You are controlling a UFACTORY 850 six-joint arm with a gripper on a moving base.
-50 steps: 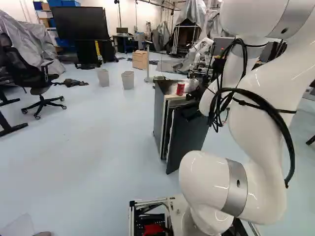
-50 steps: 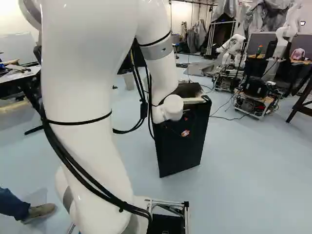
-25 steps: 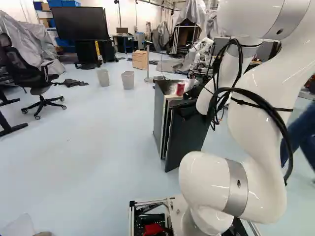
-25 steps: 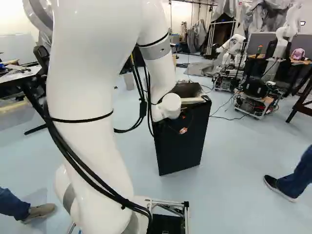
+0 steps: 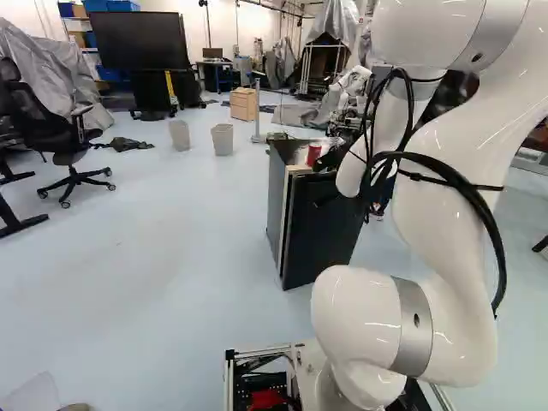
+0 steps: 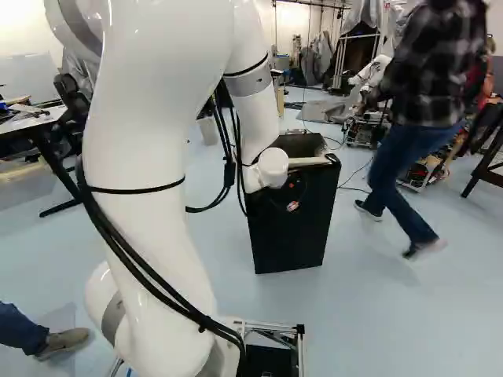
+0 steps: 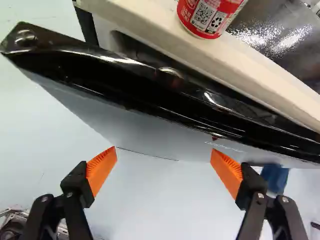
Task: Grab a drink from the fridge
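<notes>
L base view: I see the red can (image 5: pixel 313 154) upright atop the fridge (image 5: pixel 276 205), nr its front edge. R base view: can't see it, my arm (image 6: pixel 149 141) is over the fridge's near side. Wrist view: gripper (image 7: pixel 164 149) wide apart, nothing betw., in front of fridge. Can's prob. full: some wt, thin-walled, slick; I'd squeeze mid-body, gently. Red w/ white print + code patch.

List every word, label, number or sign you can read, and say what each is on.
No word or number can be read.
Red can on the fridge: a square code and a recycling-style symbol on its label; the print is too small or cut off.
</notes>
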